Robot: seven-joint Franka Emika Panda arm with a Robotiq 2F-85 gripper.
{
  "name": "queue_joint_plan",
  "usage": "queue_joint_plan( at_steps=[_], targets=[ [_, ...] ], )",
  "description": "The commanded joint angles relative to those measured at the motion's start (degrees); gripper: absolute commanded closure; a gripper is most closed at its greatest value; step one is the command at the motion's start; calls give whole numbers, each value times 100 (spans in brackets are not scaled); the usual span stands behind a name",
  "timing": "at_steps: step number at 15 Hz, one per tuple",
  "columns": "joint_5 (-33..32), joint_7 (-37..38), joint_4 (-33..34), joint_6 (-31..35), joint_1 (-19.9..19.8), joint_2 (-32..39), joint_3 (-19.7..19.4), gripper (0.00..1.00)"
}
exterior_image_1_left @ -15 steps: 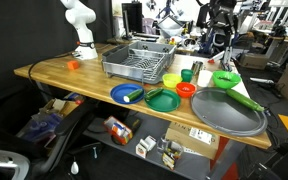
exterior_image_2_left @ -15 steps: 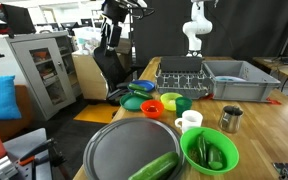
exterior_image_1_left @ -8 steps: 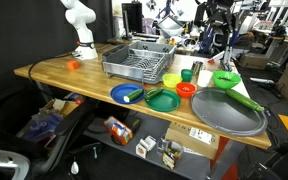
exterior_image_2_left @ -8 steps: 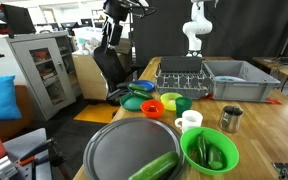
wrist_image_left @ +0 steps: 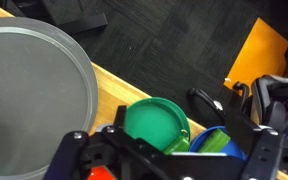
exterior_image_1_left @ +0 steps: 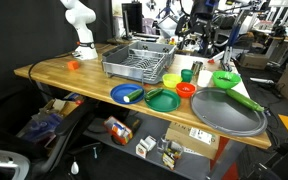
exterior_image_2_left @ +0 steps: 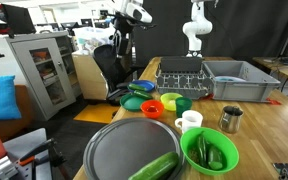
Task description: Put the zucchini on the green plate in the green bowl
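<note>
hand [wrist_image_left: 169,150] spread wide above green plate [wrist_image_left: 156,122].

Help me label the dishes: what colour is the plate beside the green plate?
That plate is blue, clearest in an exterior view.

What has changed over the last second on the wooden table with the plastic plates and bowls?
Only the robot arm moved: it shifted leftward in an exterior view, high above the table's end. Its gripper took hold of nothing. The flat round green plastic plate, lime-green bowl and large grey round tray stayed put.
</note>
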Motion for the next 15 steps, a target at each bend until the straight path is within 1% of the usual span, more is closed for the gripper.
queue_joint_plan(
  at_steps=[1,2,4,5,7,15],
  targets=[
    [37,929,406,1019,93,906,21,0],
    [36,1229,523,1326,135,1197,-13,0],
    [76,1849,808,1558,195,1714,-71,0],
    [8,1389,509,1542,124,1443,6,0],
    [13,1693,753,1610,143,1773,-9,0],
    [11,1818,835,1595,146,1743,-9,0]
  ],
)
